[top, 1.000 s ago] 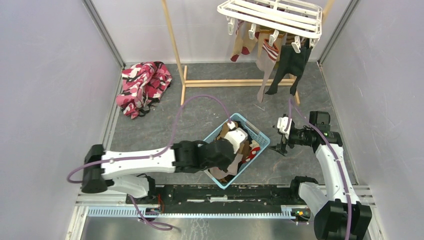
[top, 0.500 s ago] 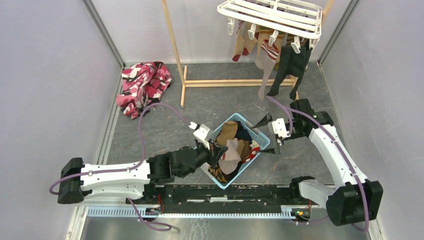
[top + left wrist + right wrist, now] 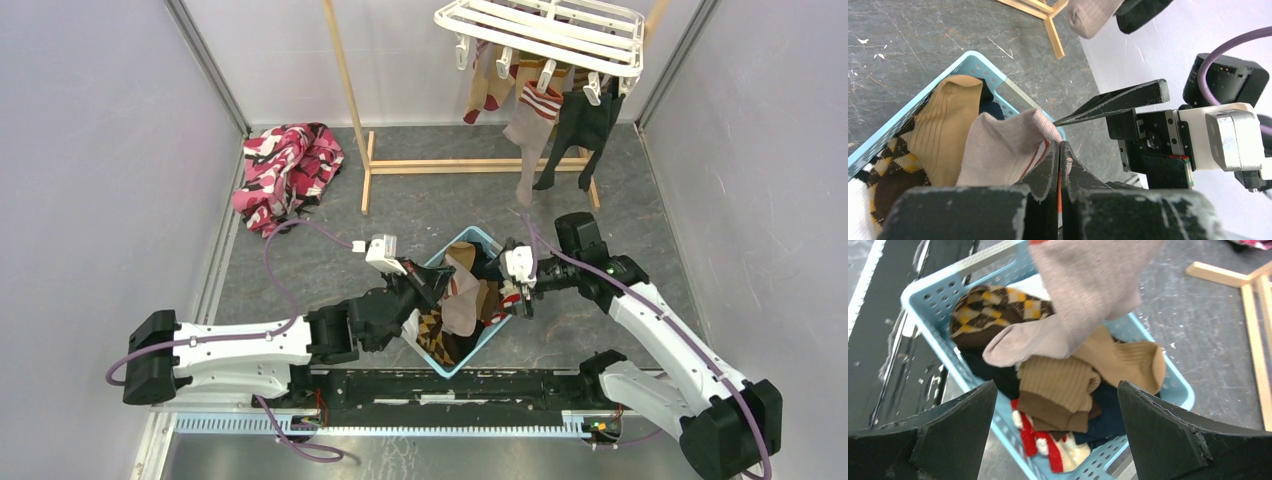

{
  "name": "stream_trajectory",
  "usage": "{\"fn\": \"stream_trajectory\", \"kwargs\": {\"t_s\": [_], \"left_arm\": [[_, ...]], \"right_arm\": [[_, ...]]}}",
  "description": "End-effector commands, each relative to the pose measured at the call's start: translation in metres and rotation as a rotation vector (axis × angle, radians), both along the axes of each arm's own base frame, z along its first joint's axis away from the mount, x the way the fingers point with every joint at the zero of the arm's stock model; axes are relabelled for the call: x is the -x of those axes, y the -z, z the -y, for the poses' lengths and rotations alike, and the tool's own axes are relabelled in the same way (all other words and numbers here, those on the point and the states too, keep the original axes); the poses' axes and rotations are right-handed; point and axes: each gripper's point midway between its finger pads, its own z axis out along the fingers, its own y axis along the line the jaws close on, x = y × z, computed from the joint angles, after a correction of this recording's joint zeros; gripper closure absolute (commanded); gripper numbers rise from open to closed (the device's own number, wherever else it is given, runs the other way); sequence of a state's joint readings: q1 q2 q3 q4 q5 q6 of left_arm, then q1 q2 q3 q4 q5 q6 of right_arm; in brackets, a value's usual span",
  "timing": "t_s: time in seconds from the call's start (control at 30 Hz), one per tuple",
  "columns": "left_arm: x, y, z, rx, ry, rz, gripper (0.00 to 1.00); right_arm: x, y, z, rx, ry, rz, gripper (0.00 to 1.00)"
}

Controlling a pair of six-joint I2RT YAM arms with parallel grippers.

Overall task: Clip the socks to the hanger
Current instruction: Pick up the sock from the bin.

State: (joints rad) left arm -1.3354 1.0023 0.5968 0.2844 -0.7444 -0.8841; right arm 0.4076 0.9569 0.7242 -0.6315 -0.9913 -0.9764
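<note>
My left gripper [image 3: 430, 284] is shut on the red-and-white striped cuff of a grey sock [image 3: 460, 305], which hangs from it over the light blue basket [image 3: 470, 233]. In the left wrist view the cuff is pinched between the closed fingertips [image 3: 1059, 146], and the grey sock [image 3: 998, 155] drapes to the left. My right gripper [image 3: 520, 285] stands open at the basket's right rim, its jaws wide above tan, brown, navy and argyle socks [image 3: 1058, 382]. The grey sock [image 3: 1083, 295] dangles just ahead of it. The white hanger [image 3: 545, 30] at the back right carries several clipped socks [image 3: 580, 125].
A thin wooden frame stand [image 3: 350, 90] holds up the hanger, with its base bar on the floor behind the basket. A pink, red and black patterned cloth [image 3: 285, 170] lies at the back left. Side walls close in on both sides.
The left gripper has drawn back and up, lifting the grey sock out of the basket pile. The right arm has swung left to the basket's right rim, still open.
</note>
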Motion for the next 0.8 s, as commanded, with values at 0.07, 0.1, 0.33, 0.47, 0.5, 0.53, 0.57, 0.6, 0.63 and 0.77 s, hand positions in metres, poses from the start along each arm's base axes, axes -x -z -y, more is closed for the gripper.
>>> {"fn": "stream_trajectory", "kwargs": {"t_s": [0.07,0.1,0.33,0.47,0.5,0.53,0.57,0.6,0.63,0.77], "left_arm": [[-0.015,-0.023,-0.005,0.169,-0.127,-0.056,0.98],[-0.015,-0.024,-0.003,0.184,-0.128,-0.06,0.98],[-0.014,-0.023,0.006,0.209,-0.116,-0.081,0.98],[-0.012,-0.023,0.01,0.214,-0.095,-0.079,0.98],[-0.012,-0.023,0.011,0.211,-0.089,-0.08,0.98],[-0.011,-0.023,0.012,0.212,-0.085,-0.081,0.98],[-0.011,-0.022,0.013,0.211,-0.082,-0.082,0.98],[-0.011,-0.022,0.013,0.208,-0.08,-0.081,0.98],[-0.011,-0.021,0.013,0.204,-0.081,-0.08,0.98],[-0.011,-0.014,0.016,0.084,-0.038,-0.031,0.93]], "right_arm": [[-0.021,-0.03,-0.019,-0.165,0.085,-0.01,0.02],[-0.02,-0.032,-0.022,-0.198,0.088,-0.035,0.02],[-0.024,-0.034,-0.029,-0.254,0.121,-0.122,0.25],[-0.024,-0.033,-0.032,-0.252,0.115,-0.164,0.46],[-0.025,-0.033,-0.032,-0.249,0.112,-0.171,0.5],[-0.025,-0.033,-0.032,-0.248,0.109,-0.174,0.55],[-0.025,-0.032,-0.033,-0.242,0.106,-0.179,0.63],[-0.025,-0.032,-0.033,-0.238,0.101,-0.178,0.72],[-0.024,-0.032,-0.033,-0.231,0.093,-0.181,0.86],[-0.023,-0.035,-0.028,-0.19,0.056,-0.143,1.0]]}}
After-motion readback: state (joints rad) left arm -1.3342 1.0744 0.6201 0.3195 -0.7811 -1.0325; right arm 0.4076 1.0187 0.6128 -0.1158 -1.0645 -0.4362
